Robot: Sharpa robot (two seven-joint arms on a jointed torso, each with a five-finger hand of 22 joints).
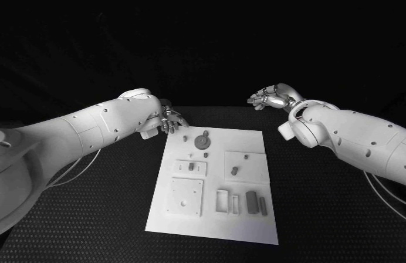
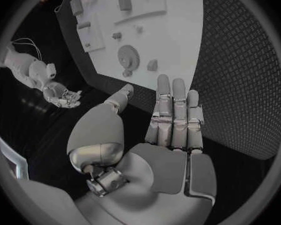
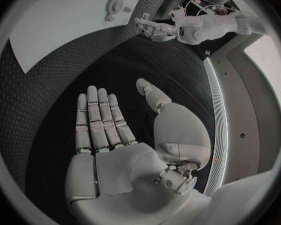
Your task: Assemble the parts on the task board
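Two robot hands are held off the task board, and nothing is grasped by either. The left robot hand is poised just beside the board's far left corner, its fingers extended and close together, as is confirmed in the left wrist view, where the flat palm is aimed toward the board's edge. The right robot hand is raised beyond the far right corner, well apart from the board, its fingers likewise released and straight in the right wrist view.

The board is laid flat on the black worktop, between the arms, so that it can be reached from either side. A gear-shaped part is seen near the far end, and several dark oblong parts are set by the near right side, next to what appear to be rectangular recesses. No assembly step is judged to be begun; the left hand is probably better placed for the gear.
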